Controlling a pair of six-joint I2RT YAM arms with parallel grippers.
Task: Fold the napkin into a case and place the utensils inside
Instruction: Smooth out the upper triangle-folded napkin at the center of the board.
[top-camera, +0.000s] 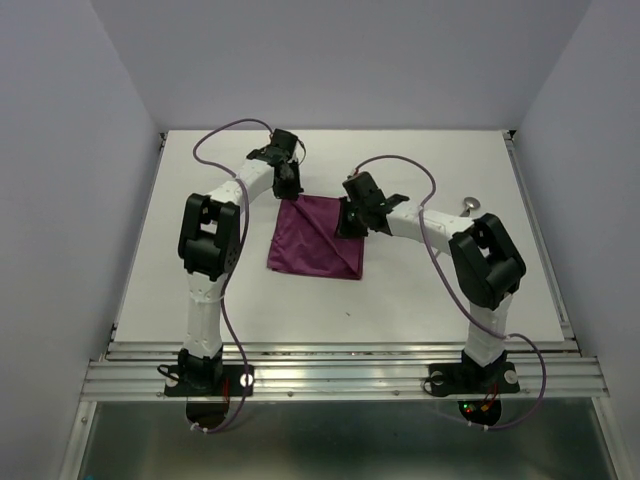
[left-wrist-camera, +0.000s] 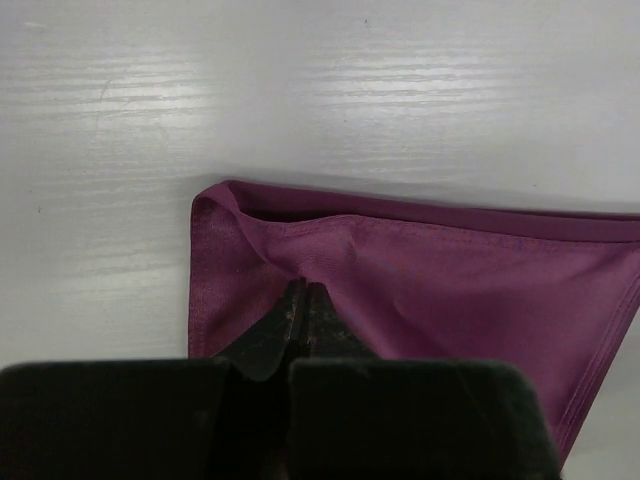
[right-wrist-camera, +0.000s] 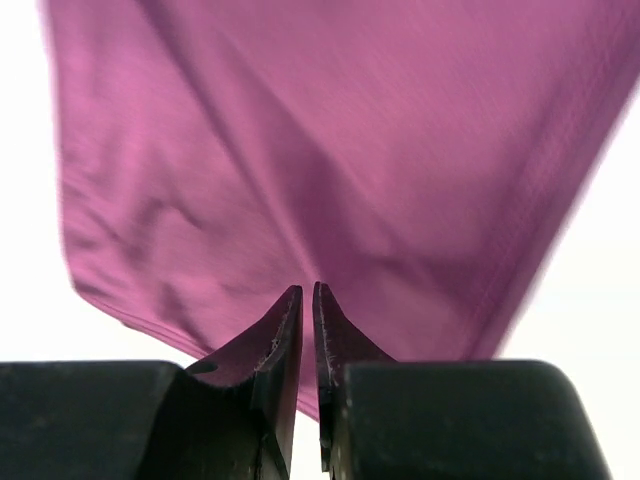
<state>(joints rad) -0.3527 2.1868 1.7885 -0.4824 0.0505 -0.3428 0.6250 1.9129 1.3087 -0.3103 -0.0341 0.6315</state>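
The napkin (top-camera: 318, 250) lies at the middle of the desk (top-camera: 430, 290). The left pincer (left-wrist-camera: 305, 292) is shut over it near its far-left corner, and the right pincer (right-wrist-camera: 308, 295) is shut over its inner part. A spoon (top-camera: 470, 205) lies near the right edge.

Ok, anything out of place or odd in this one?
Nothing spilled or damaged. The napkin lies askew with a diagonal crease, the left tool and right tool shut over it. Only a spoon shows, far right.
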